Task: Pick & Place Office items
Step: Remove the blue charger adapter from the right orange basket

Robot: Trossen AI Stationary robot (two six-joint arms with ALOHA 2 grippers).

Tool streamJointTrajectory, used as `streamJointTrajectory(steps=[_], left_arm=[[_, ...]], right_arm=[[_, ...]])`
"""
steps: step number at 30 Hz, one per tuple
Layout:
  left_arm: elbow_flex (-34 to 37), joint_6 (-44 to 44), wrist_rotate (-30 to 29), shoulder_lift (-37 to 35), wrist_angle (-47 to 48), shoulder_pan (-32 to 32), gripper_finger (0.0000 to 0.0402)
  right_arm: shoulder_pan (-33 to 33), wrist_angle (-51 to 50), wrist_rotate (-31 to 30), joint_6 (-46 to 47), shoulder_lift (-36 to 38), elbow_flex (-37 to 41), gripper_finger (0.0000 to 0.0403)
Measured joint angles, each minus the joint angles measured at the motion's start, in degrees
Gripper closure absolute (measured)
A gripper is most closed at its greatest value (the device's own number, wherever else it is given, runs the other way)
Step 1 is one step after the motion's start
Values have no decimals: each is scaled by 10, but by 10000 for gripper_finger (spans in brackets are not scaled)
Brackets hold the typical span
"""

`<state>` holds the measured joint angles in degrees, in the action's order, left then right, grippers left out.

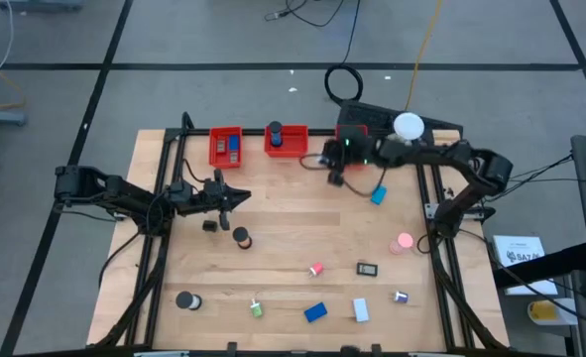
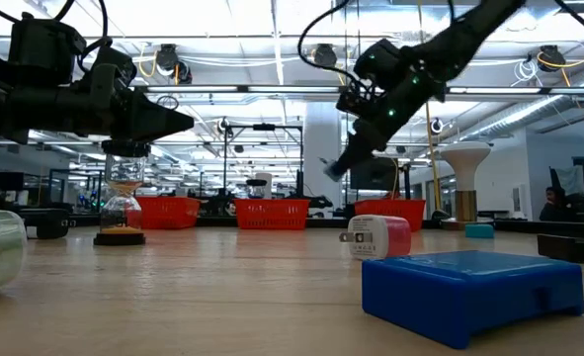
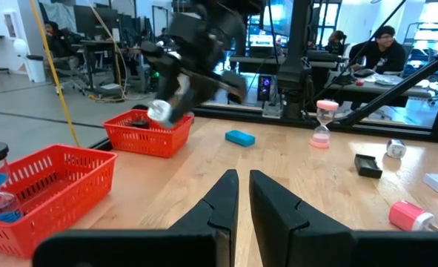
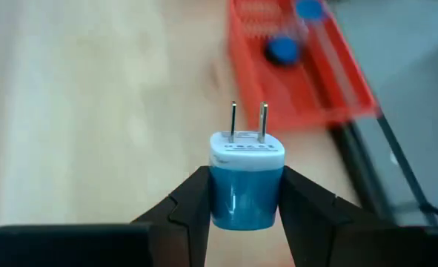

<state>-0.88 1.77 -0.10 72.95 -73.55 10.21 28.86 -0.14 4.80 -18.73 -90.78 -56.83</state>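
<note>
- The table (image 1: 293, 228) was light wood, smooth with a faint grain.
- The red bins (image 3: 44, 185) by its far edge looked like plastic mesh, kinda glossy.
- The blue charger plug (image 4: 246, 182) was shiny plastic with a white face and two bare metal prongs.
- The right gripper (image 4: 244, 204) fingers (image 4: 185, 215) pinching it were matt black plastic.
- The blue block (image 2: 469, 292) looked smooth, semi-matt plastic.

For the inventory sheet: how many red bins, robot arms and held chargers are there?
Red bins: 3
Arms: 2
Held charger: 1
Total: 6
</note>
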Motion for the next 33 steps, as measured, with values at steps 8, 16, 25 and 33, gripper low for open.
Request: streamJointTrajectory(steps=[8, 16, 25, 33], left_arm=[[0, 0, 0, 0, 0, 0, 366], [0, 3, 1, 0, -3, 0, 366], [-5, 143, 17, 0, -2, 0, 366], [-5, 151, -55, 10, 104, 0, 366]], right_arm=[[-111, 348, 0, 139, -59, 101, 281], [-143, 512, -2, 176, -153, 103, 281], [-144, 633, 15, 203, -251, 102, 280], [-146, 676, 39, 230, -318, 79, 280]])
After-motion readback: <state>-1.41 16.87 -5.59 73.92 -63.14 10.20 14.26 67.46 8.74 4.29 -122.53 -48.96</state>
